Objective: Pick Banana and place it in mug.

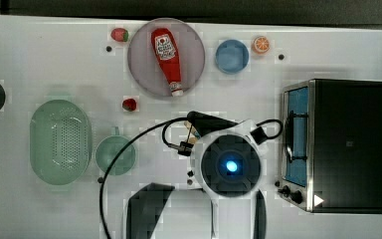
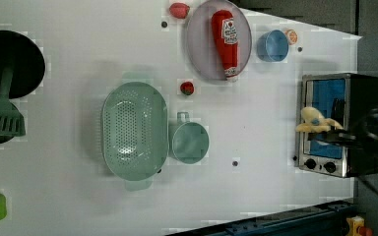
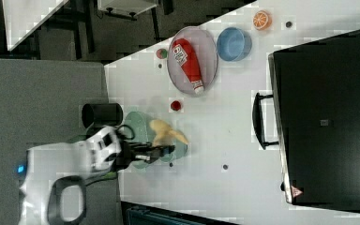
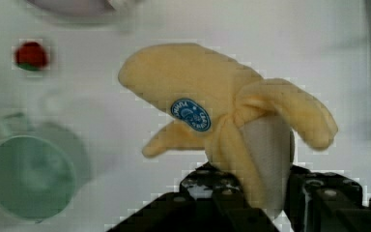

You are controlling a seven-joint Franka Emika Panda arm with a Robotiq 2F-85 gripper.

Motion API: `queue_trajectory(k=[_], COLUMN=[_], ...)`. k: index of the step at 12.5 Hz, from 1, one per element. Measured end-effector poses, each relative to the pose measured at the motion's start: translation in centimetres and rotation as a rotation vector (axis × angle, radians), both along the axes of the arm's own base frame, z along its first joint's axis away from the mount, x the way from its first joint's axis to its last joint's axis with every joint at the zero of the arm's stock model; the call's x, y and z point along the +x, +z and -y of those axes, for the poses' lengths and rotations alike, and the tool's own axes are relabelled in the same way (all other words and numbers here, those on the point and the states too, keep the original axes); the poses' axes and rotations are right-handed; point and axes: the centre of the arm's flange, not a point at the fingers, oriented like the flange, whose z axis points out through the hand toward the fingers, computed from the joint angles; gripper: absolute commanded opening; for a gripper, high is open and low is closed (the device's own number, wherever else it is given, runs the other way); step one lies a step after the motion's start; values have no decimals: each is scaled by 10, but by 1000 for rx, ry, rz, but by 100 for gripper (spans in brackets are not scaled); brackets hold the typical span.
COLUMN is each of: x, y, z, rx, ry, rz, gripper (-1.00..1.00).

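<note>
A yellow plush banana (image 4: 198, 92) with a blue sticker is lifted above the table, and my gripper (image 4: 263, 186) is shut on its pale lower end. In the left view the banana (image 2: 312, 119) hangs in front of the toaster oven, held by the gripper (image 2: 330, 132). The small teal-green mug (image 1: 115, 155) stands upright and empty beside the oval colander, well to the top view's left of my arm (image 1: 231, 165). The wrist view has the mug (image 4: 29, 176) off to one side of the banana. In the right view the banana (image 3: 166, 132) covers part of the mug.
The green colander (image 1: 59, 142) sits just to the mug's left in the top view. A grey plate (image 1: 144, 69) carries a ketchup bottle (image 1: 167, 52). A blue cup (image 1: 232, 56), an orange slice (image 1: 261, 44) and two strawberries (image 1: 129, 104) lie around. A toaster oven (image 1: 348, 144) stands at the top view's right.
</note>
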Motion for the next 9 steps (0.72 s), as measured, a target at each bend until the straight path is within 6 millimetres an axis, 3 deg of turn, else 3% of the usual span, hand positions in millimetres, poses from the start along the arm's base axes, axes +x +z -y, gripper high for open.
queue_trajectory(k=[2,4,6,9], x=[-3,2,0,-10], y=[42,59,54,26], z=[-4,-25,-66,-151], rx=[-5,-23,-19,-14], ry=[-8,-23,-34,-50], rz=[33,94,81,3], gripper=[-45,-46,-45,-45])
